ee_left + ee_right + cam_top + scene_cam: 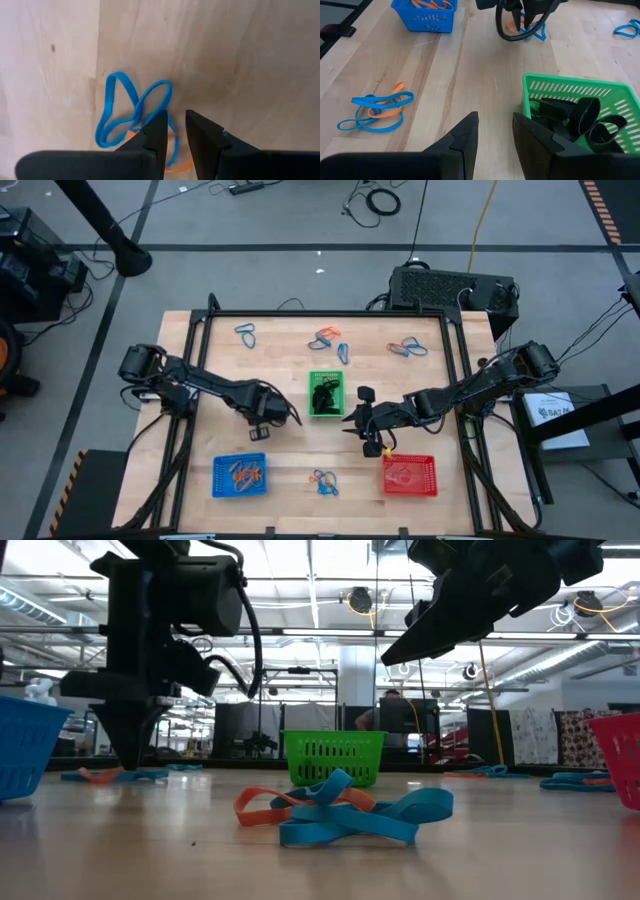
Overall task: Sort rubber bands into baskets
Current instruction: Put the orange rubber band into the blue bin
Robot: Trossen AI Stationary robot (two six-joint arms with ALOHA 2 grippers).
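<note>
Nearest, a blue and orange rubber band tangle point(340, 812) lies loose on the table point(290, 480). Bands are light, limp and springy: pinch one strand. Left gripper point(172, 131), jaws narrow and empty, hovers over bands. Right gripper point(495, 131), narrow and empty, is beside the green basket point(570, 90) of black bands.

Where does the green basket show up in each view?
High view: green basket at the table's centre.
Low view: centre, far across the table.
Left wrist view: not in it.
Right wrist view: lower right.
Shared landmark: blue basket, in all views but the left wrist.
</note>
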